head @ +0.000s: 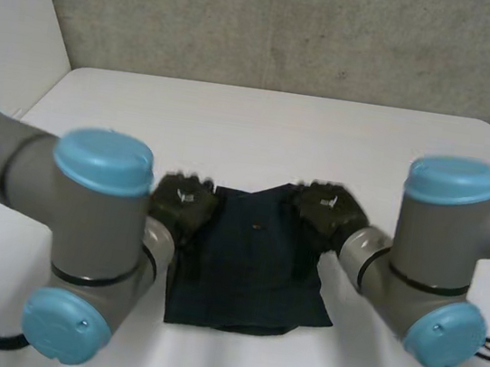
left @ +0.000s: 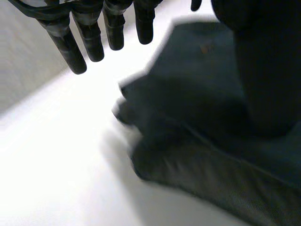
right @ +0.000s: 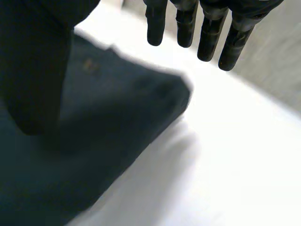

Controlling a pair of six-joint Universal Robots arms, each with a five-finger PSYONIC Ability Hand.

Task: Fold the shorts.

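Note:
Dark navy shorts [head: 252, 262] lie folded into a compact shape on the white table [head: 270, 132], between my two arms. My left hand [head: 183, 202] hovers over the shorts' left edge, fingers [left: 94, 40] straight and spread above the table beside the cloth [left: 207, 117], holding nothing. My right hand [head: 325, 209] hovers over the far right corner of the shorts [right: 94, 132]. Its fingers [right: 211, 35] hang straight above the table just past the cloth's edge, and its thumb stands apart over the fabric. Both hands are open.
The white table stretches bare to the far edge, where a grey wall [head: 285, 25] rises. My grey arms with light-blue caps [head: 102, 163] [head: 453, 181] flank the shorts near the front.

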